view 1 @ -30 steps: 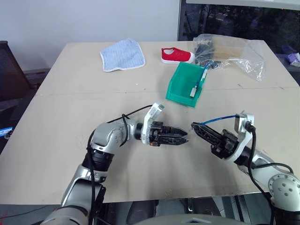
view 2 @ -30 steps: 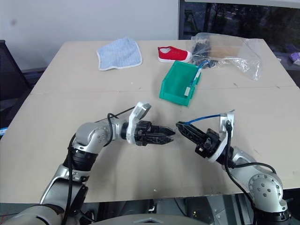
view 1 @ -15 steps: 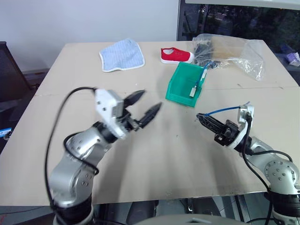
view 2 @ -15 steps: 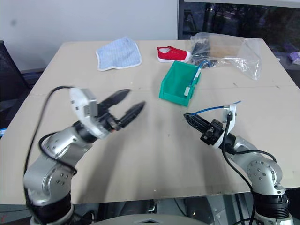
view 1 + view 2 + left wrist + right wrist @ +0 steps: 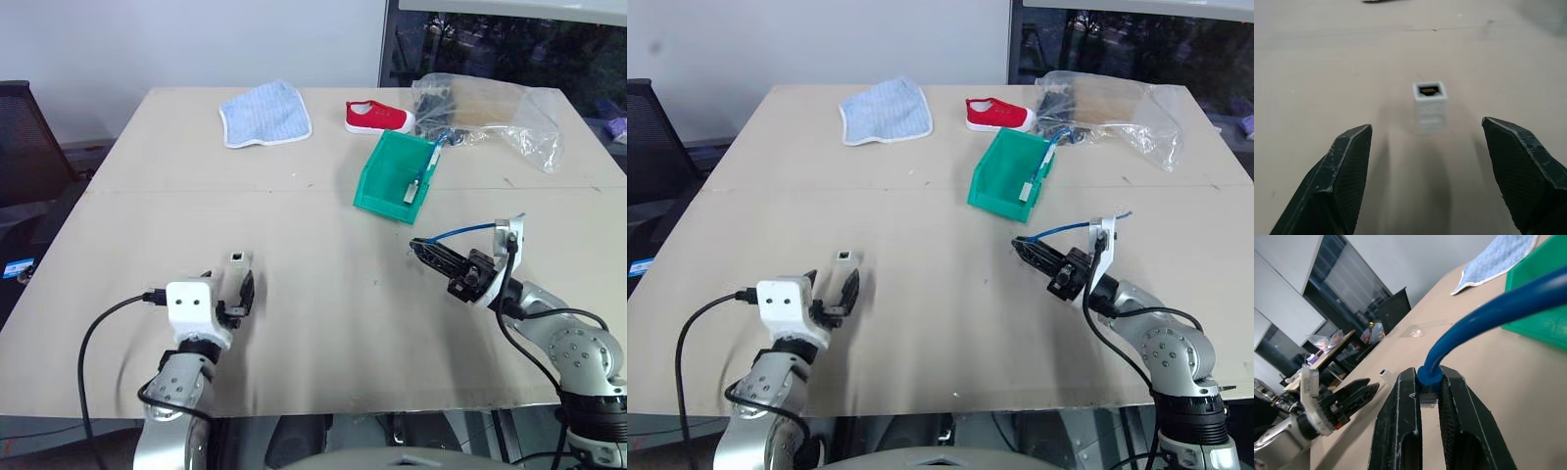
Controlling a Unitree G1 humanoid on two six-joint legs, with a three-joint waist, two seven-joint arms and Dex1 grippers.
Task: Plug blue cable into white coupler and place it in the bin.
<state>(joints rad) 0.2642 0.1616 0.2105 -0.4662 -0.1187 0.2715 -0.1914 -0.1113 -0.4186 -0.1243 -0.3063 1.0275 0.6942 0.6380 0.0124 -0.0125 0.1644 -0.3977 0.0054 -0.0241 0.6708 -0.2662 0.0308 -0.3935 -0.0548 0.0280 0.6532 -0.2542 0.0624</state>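
Near the front left of the bench (image 5: 127, 245), the white coupler (image 5: 1429, 99) stands alone, socket up I think, between my left end effector's (image 5: 1436, 171) part-open fingers, ready to grab. My right end effector (image 5: 1429, 396) is shut tight on the blue cable (image 5: 462, 233), plug poking out for joining. Plenty of bare room lies between them. The bin (image 5: 384, 181) waits farther back.

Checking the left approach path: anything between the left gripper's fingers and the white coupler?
Nothing. In the left wrist view the white coupler stands on bare table ahead of the open left gripper, untouched by either finger, socket showing.
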